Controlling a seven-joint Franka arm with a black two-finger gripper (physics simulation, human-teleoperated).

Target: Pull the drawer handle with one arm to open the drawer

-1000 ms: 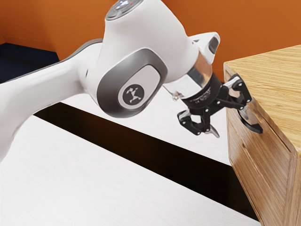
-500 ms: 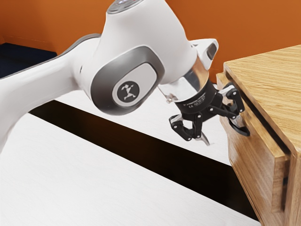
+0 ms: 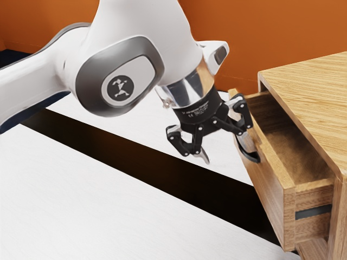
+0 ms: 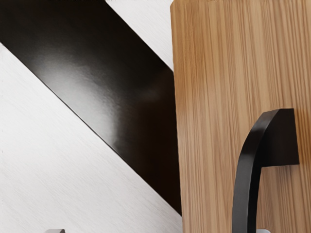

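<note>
The top drawer (image 3: 268, 184) of the wooden cabinet (image 3: 309, 81) at the exterior view's right is seen standing partway out, with its hollow interior exposed. The gripper (image 3: 225, 151) is held with its fingers spread wide and clamped on nothing. One fingertip (image 3: 245, 145) is set against the black handle (image 3: 250, 156) on the drawer front, while the other is poised well apart above the white table (image 3: 81, 206).

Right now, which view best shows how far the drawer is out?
The exterior view: the drawer stands well out of the cabinet, its inside showing. The wrist view gives its front panel and black handle close up, not the gap.
</note>
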